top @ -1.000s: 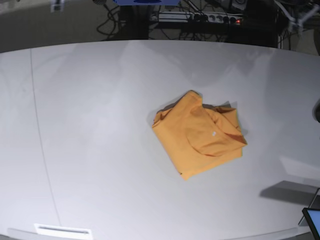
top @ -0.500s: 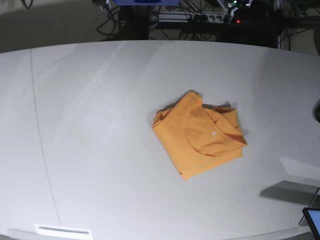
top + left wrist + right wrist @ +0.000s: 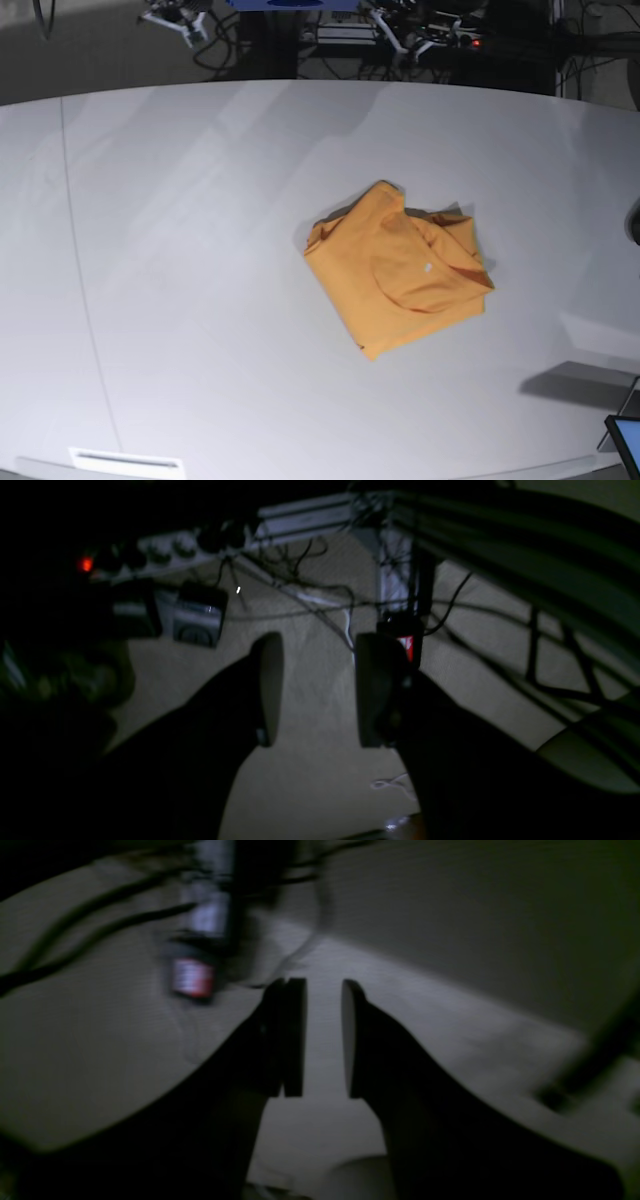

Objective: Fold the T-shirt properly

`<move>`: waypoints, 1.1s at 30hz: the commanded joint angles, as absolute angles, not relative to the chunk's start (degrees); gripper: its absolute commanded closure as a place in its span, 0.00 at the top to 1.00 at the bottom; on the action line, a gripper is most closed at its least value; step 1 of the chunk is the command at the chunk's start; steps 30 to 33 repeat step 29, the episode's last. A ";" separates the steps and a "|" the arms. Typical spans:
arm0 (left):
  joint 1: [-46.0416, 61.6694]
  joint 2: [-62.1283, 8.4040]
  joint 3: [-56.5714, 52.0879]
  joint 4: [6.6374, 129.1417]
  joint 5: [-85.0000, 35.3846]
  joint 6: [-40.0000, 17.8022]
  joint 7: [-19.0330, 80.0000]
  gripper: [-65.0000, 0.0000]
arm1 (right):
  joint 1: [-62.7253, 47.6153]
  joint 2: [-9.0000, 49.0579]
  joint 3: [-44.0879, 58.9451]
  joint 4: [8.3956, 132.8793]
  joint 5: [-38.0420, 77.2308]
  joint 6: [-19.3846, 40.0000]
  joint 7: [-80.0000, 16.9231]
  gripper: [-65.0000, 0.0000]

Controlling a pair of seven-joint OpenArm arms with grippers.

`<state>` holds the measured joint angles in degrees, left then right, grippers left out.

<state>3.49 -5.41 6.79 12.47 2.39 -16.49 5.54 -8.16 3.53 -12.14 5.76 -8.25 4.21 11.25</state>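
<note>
the white table (image 3: 180, 300) is broad and bare-looking, with a thin seam running down its left part and a small white label strip (image 3: 127, 461) near the front edge; its print is too small to read. the t-shirt (image 3: 398, 268) lies right of centre, folded into a compact, slightly skewed bundle, its tiny white tag (image 3: 427, 267) facing up. behind the table the room is dark, with cables and a power strip (image 3: 165, 550) showing a red light. the left gripper (image 3: 315, 690) hangs over the floor, jaws apart, empty. the right gripper (image 3: 322, 1037) shows a narrow gap, empty.
</note>
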 commanded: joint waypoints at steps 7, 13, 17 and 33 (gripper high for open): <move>2.68 -5.58 14.64 12.53 1.80 -16.57 5.23 0.36 | -8.22 5.58 -12.18 5.93 -8.31 6.81 11.82 0.19; 2.68 -5.58 14.73 12.53 1.80 -16.57 5.14 0.36 | -7.52 7.87 -12.09 5.93 -8.31 6.64 11.82 0.19; 2.68 -5.58 14.73 12.62 1.80 -16.57 4.97 0.36 | -7.52 7.78 -12.00 5.85 -8.31 6.64 11.82 0.19; 2.51 -5.58 14.73 12.53 2.07 -16.48 1.27 0.36 | -7.52 6.64 -12.00 5.85 -8.31 6.55 11.82 0.19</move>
